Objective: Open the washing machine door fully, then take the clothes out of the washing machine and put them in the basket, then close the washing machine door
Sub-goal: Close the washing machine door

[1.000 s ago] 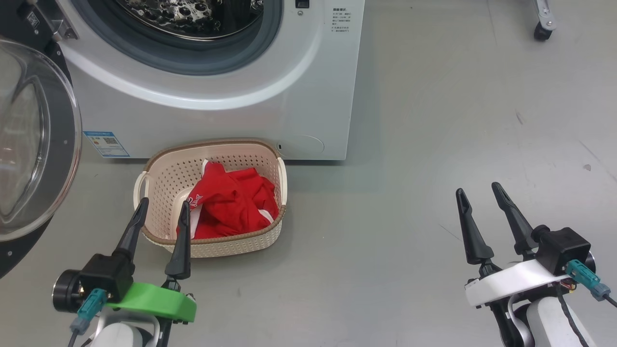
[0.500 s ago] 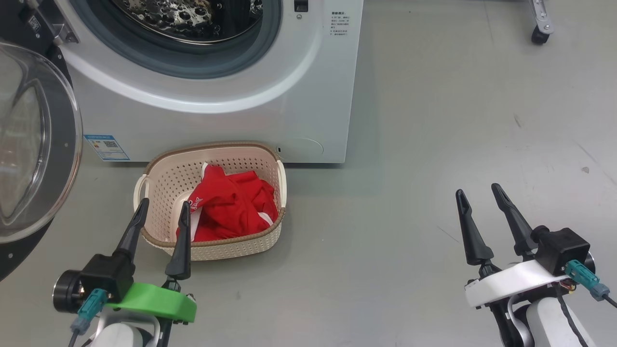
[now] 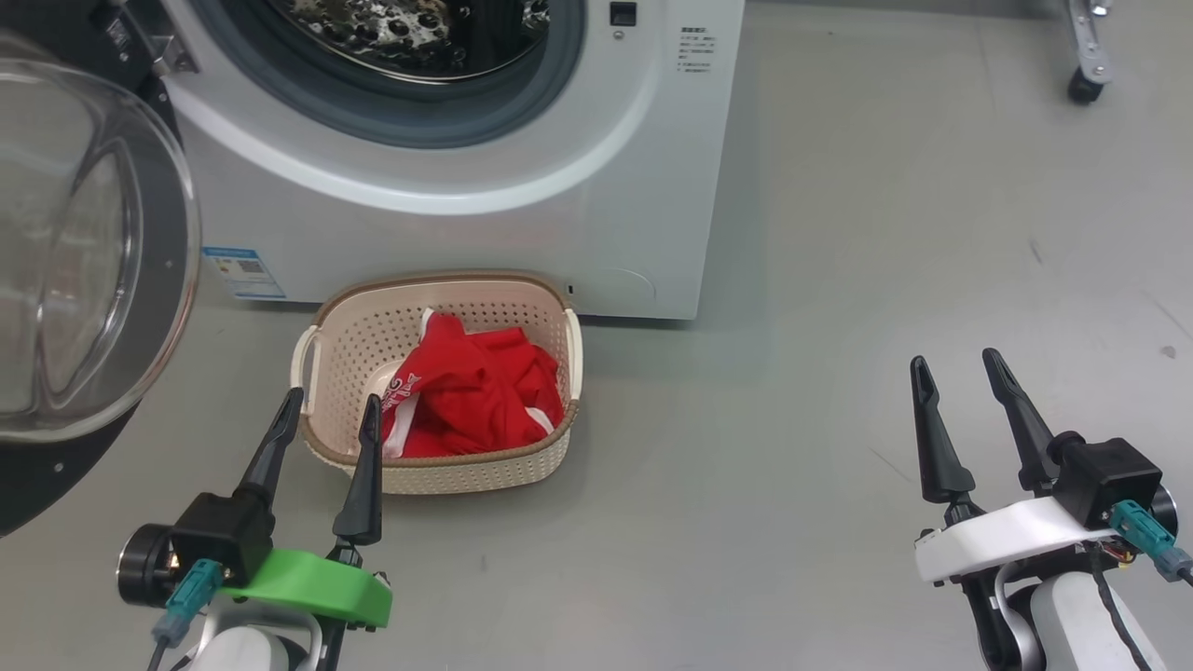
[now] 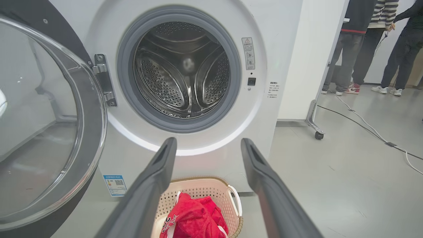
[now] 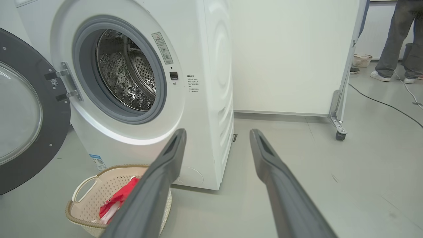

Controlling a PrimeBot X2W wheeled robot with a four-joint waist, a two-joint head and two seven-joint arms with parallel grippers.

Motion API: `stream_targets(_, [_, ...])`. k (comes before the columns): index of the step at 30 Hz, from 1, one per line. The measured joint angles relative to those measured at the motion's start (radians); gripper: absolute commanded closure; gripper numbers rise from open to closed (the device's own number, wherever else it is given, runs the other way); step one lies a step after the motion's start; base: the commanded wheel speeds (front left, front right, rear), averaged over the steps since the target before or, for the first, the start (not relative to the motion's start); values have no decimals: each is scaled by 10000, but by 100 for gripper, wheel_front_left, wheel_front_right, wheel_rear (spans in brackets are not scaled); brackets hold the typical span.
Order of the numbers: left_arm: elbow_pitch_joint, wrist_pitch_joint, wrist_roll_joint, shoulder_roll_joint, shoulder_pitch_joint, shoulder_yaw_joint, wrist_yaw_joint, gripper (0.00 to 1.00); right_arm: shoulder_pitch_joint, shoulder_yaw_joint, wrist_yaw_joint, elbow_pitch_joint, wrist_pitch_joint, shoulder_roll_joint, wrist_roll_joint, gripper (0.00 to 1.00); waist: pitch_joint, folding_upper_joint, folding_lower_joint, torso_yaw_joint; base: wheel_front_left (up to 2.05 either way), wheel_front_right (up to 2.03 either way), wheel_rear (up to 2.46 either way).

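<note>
Well, the washing machine door (image 3: 93, 252) hangs swung wide at the left, baring the steel drum (image 4: 185, 72) of the washing machine (image 3: 447, 214). The red clothes (image 3: 475, 401) lie heaped in the basket (image 3: 447, 471), on the floor (image 3: 792, 373) close before the machine's base. The left gripper (image 3: 335, 395) hovers by the basket's near rim and the right gripper (image 3: 955, 358) well off to the side, both spread apart and holding nothing.

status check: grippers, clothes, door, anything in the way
Open and empty: left gripper, right gripper. Washing machine emptied, clothes in basket. Door wide open, not yet shut; basket on floor below opening.
</note>
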Motion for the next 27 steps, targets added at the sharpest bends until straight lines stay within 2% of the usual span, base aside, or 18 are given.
stream_targets(14, [-130,0,-113,0,-3,-161,224,0,-4,414,0,-263,0,-224,0,0,280,0,0,1245,0,0,0])
stream_targets(27, [-176,0,-247,-2,-11,-219,527,0,-115,698,0,-314,0,-500,0,0,522,0,0,2718,0,0,0])
